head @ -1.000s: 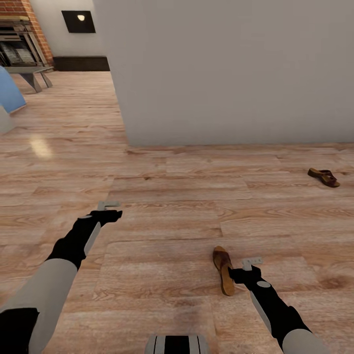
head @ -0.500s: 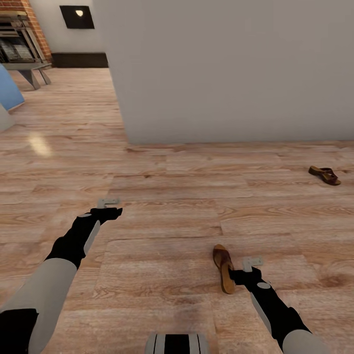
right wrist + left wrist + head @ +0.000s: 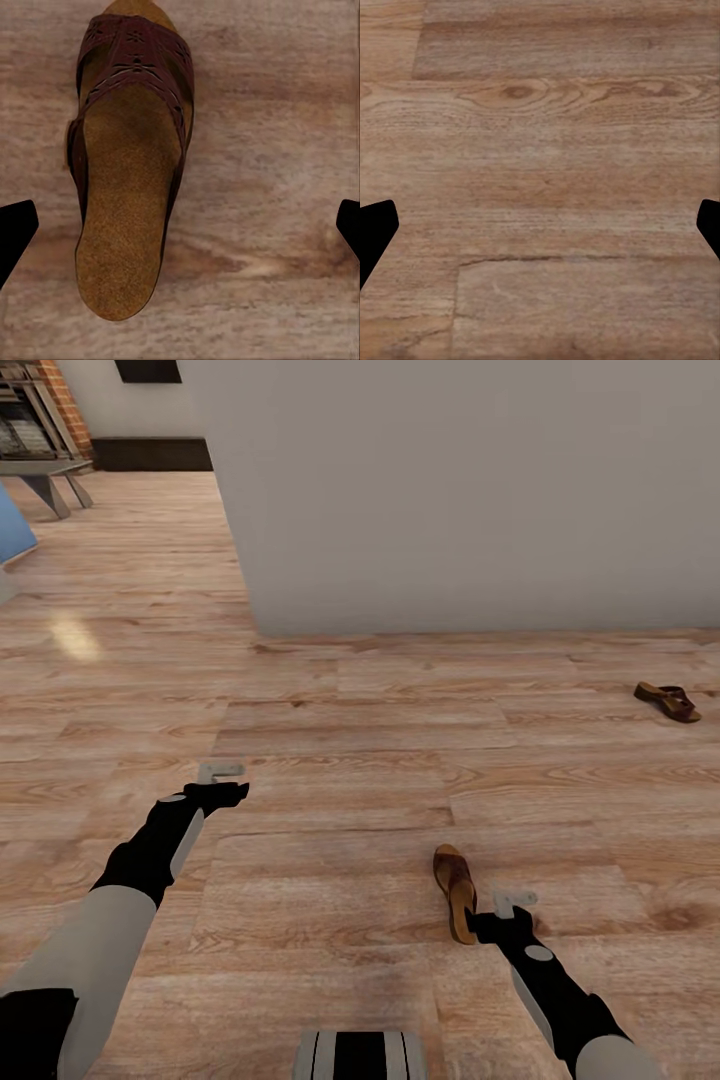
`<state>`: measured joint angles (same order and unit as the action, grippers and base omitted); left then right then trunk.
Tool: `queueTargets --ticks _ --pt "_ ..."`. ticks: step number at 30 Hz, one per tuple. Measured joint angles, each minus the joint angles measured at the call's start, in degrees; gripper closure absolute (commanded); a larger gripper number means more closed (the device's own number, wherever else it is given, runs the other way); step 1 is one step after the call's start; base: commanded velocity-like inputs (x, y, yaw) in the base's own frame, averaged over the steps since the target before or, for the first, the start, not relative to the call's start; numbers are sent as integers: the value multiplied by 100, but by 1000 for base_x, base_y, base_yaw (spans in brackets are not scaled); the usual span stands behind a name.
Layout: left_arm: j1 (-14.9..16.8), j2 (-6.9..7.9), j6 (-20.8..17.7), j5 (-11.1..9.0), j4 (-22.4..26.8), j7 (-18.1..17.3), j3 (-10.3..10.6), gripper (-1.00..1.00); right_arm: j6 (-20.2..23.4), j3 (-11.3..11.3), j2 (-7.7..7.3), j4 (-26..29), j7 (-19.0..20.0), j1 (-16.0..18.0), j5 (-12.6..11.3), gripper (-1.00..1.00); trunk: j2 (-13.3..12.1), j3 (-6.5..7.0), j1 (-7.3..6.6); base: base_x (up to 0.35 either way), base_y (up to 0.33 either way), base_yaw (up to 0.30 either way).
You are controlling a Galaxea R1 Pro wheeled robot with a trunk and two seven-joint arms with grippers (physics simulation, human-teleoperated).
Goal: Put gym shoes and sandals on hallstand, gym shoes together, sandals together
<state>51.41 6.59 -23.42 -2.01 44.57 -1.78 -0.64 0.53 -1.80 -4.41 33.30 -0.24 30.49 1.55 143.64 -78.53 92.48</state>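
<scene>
One dark-brown sandal (image 3: pixel 455 890) lies on the wood-plank corridor floor (image 3: pixel 350 710) just left of my right gripper (image 3: pixel 515 903). In the right wrist view this sandal (image 3: pixel 127 187) lies flat below the open right gripper (image 3: pixel 180 232), its tan footbed up and off to one side of the midline between the fingertips (image 3: pixel 15 229). The second sandal (image 3: pixel 668 701) lies far off at the right. My left gripper (image 3: pixel 222 772) hangs open over bare planks (image 3: pixel 540 150). The gym shoes and the hallstand are out of view.
A plain grey wall (image 3: pixel 460 490) stands ahead, its corner at the left centre. Beyond the corner the floor runs back to a brick fireplace (image 3: pixel 40 410) and a grey bench (image 3: pixel 45 475). A blue object (image 3: pixel 12 525) sits at the left edge.
The whole view has shifted, so the camera has moved and the floor sits higher in the picture. My right gripper has drawn back a little along the near sandal toward its heel.
</scene>
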Motion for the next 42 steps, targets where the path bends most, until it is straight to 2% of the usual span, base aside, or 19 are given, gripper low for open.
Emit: queueTargets --ticks 19,42 --pt "-1 -8 -1 -6 8 -6 -12 -100 -718 -16 6 -255 7 -1 5 -100 0 -4 0 0 0 0" --pt "-1 -9 -7 -7 9 -6 -8 -100 -751 1 6 -251 5 -1 -20 -100 0 -46 0 0 0 31"
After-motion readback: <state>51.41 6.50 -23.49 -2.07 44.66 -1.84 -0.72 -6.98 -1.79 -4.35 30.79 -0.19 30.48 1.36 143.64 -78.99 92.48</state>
